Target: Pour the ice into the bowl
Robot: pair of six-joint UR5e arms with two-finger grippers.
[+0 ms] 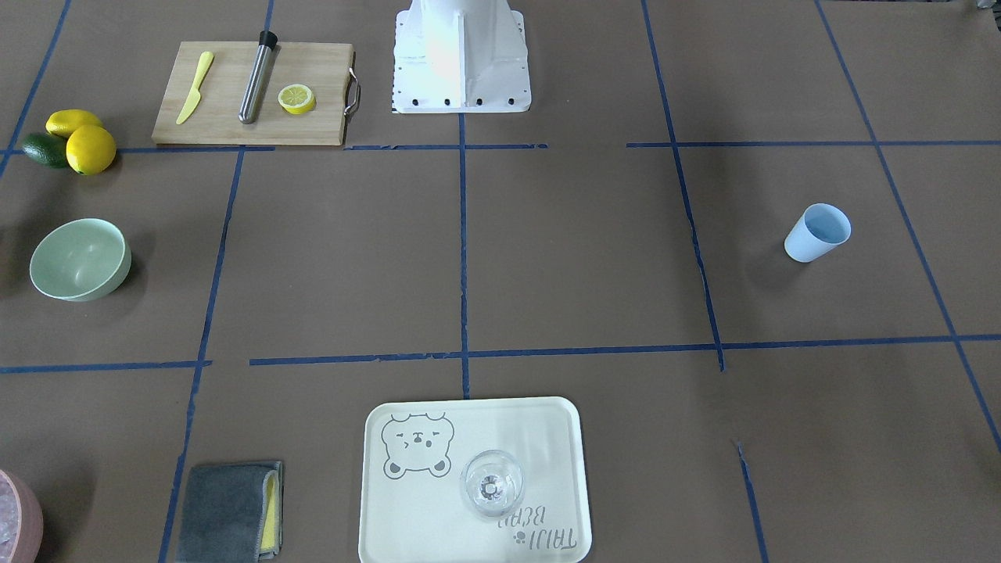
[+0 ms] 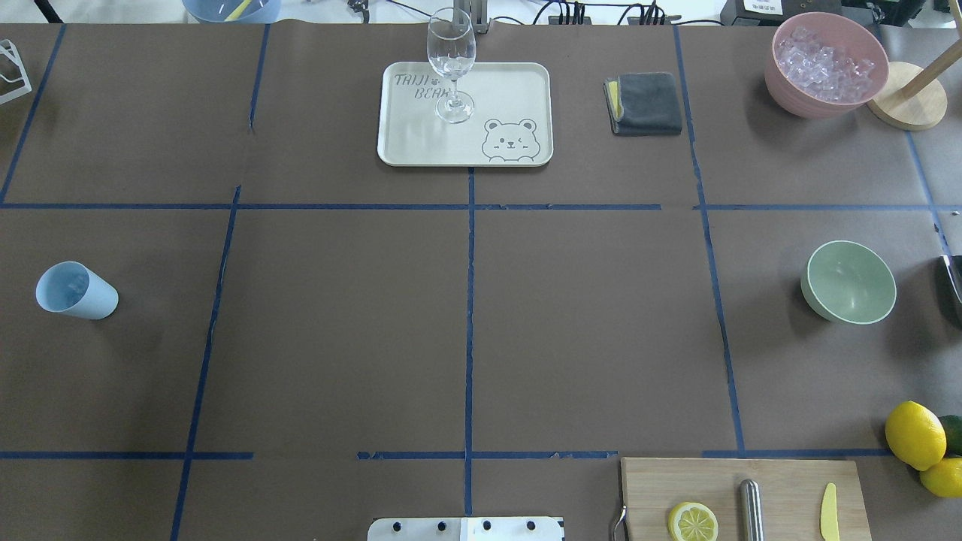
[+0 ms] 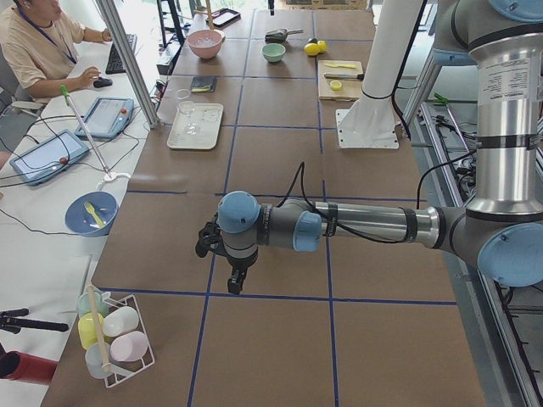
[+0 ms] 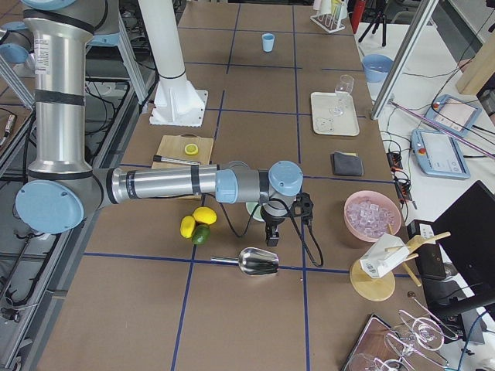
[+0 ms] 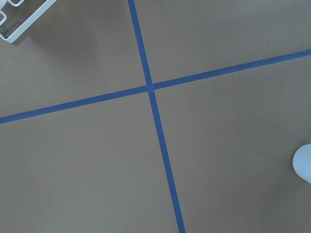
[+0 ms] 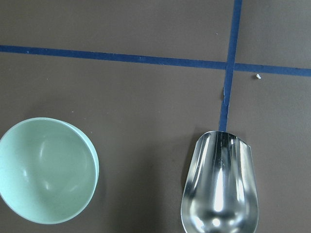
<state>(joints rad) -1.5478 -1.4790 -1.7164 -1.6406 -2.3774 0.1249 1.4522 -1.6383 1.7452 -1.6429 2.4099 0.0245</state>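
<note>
While ice [image 2: 825, 64] sits well apart from the bowl [image 2: 849, 282], cubes could spill in transit; right gripper [image 4: 271, 236] opening cannot be told.

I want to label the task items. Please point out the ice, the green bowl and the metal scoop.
ice [image 2: 825, 61]: overhead view, middle of the cube pile.
green bowl [image 2: 848, 284]: overhead view, bare inner wall.
metal scoop [image 6: 219, 189]: right wrist view, inside its trough.

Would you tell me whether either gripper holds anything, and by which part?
Nothing, it seems: the left gripper and right gripper hang bare over the table, and the scoop lies free near the bowl.
</note>
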